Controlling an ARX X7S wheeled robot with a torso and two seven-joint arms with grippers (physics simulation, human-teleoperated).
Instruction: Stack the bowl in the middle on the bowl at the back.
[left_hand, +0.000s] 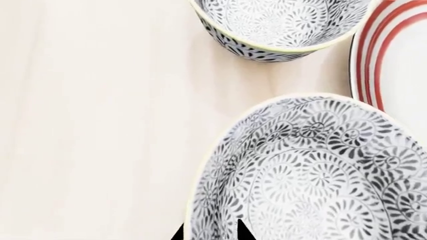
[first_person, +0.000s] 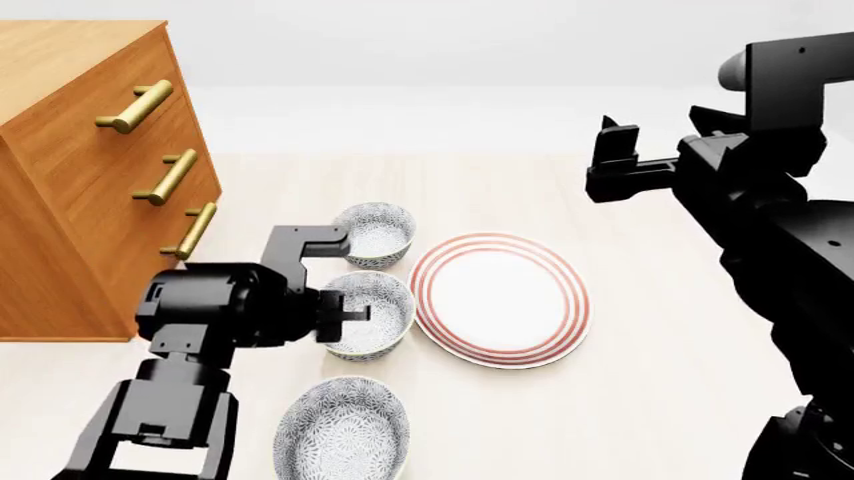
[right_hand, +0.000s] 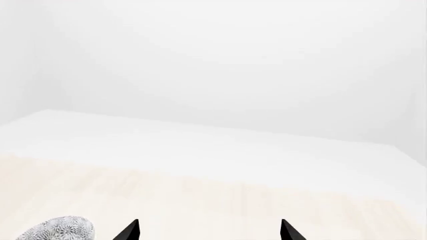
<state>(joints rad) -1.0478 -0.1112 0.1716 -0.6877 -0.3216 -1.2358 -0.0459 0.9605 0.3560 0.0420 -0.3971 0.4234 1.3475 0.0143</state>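
While the left gripper (first_person: 358, 312) clamps the rim of the bowl in the middle (first_person: 378, 312), just left of the plate (first_person: 501, 297), the right gripper (first_person: 617, 158), raised beyond the plate, gapes empty.

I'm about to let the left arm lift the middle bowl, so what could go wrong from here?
The left gripper straddles only the thin rim of the bowl in the middle, so it may tip or slip. The red-ringed plate sits close beside it and could get nudged. The bowl at the back is a small, close target.
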